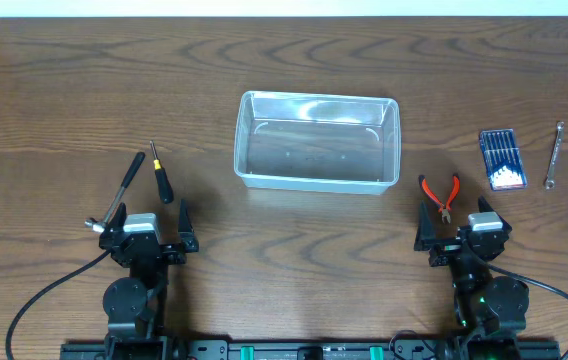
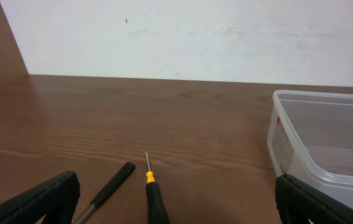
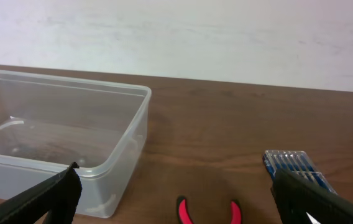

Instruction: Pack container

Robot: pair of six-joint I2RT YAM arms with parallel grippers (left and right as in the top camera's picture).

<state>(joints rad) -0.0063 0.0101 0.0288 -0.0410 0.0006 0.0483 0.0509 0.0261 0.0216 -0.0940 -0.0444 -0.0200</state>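
1. Overhead: The clear container (image 1: 316, 97) sits empty at upper centre of the bench (image 1: 64, 100), well apart from both arms. The left claw (image 1: 151, 222), lower left, and the right claw (image 1: 456, 228), lower right, both stand wide and hold nothing. A screwdriver (image 1: 161, 178) and a long black-handled tool (image 1: 122, 190) lie just above the left claw. Red pliers (image 1: 441, 192) lie at the right claw's tips, with a blue case (image 1: 502, 158) and a wrench (image 1: 554, 155) further right. The left arm partly hides the long tool's metal end.

2. Left wrist: The two tools lie close between the spread fingers. A grab at one could well drag the other. The bottom edge cuts off the screwdriver's handle and the long tool's metal shaft, and only a corner of the container shows at right.

3. Right wrist: The container fills the left of the frame. It looks light, so a knock from a finger or tool might shove it. Only the pliers' handle ends show, at the bottom edge. The case's contents are too small to read.
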